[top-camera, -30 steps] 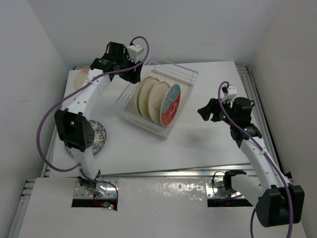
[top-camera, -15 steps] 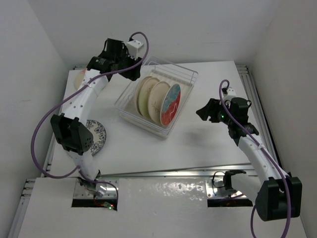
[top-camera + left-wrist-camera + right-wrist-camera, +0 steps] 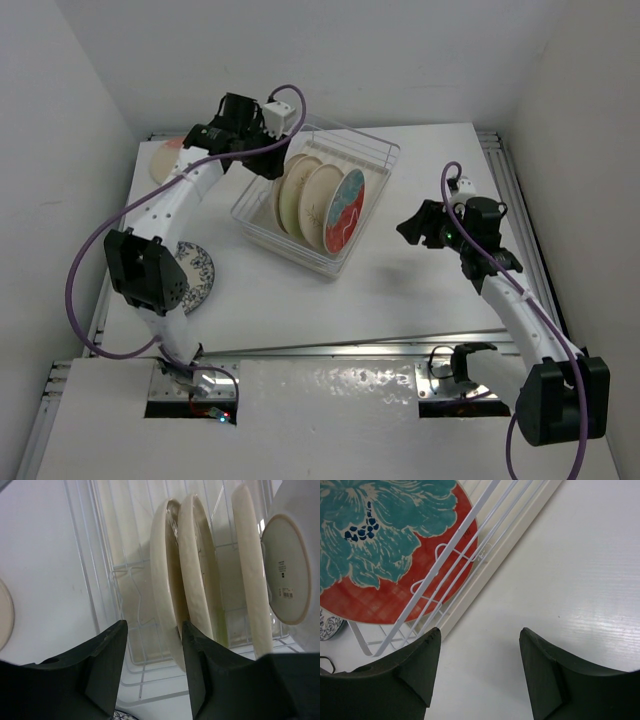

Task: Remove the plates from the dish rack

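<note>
The white table (image 3: pixel 420 290) carries a white wire dish rack (image 3: pixel 290 248) holding at least three upright plates, cream plates (image 3: pixel 200 570) and a red-and-teal plate (image 3: pixel 380 555). Two lie unloaded at the left: a blue floral plate (image 3: pixel 200 270) and an orange-patched cream plate (image 3: pixel 163 160). The left gripper (image 3: pixel 153 630) gapes empty above the rack, the right gripper (image 3: pixel 480 635) beside it. A plate-back sticker (image 3: pixel 283 582) is unreadable.

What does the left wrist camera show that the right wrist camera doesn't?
Left wrist only: three cream plates standing edge-on in the rack, plus the white, labelled back of another plate.
Right wrist only: the red-and-teal plate, its painted face seen through the wires.
Both: the rack's white wires, some table, and that arm's own gripper, the left gripper and the right gripper, each open and empty.
</note>
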`<state>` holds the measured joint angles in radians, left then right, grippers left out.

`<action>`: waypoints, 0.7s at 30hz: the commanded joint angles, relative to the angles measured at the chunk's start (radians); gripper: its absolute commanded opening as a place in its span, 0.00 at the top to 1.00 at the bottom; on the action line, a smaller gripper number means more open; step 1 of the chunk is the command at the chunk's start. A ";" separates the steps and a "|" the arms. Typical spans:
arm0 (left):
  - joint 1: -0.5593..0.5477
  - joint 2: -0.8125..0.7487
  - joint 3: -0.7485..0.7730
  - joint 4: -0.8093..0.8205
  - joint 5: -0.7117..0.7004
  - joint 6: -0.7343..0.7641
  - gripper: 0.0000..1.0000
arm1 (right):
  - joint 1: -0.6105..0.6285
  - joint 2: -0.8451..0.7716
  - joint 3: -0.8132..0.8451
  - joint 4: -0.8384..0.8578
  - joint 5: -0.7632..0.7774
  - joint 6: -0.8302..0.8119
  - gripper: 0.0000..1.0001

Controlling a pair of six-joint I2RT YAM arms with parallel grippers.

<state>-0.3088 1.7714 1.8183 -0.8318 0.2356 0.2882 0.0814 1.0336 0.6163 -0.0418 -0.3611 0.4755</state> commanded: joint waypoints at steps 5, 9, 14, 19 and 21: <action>-0.019 0.002 -0.042 0.031 -0.033 0.008 0.63 | 0.006 -0.029 -0.003 0.000 0.021 -0.023 0.36; -0.038 0.008 -0.074 0.060 -0.033 -0.006 0.62 | 0.006 -0.021 -0.001 0.000 0.022 -0.026 0.36; -0.049 0.031 -0.088 0.079 -0.032 -0.026 0.67 | 0.006 -0.018 0.010 -0.010 0.016 -0.035 0.36; -0.049 0.020 -0.059 0.092 -0.029 -0.046 0.88 | 0.006 -0.018 0.019 -0.027 0.022 -0.060 0.36; -0.049 0.017 -0.042 0.094 -0.006 -0.053 0.96 | 0.006 -0.017 0.019 -0.024 0.022 -0.064 0.35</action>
<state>-0.3470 1.8015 1.7348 -0.7795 0.2016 0.2253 0.0814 1.0260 0.6159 -0.0803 -0.3462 0.4370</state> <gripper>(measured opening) 0.220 0.645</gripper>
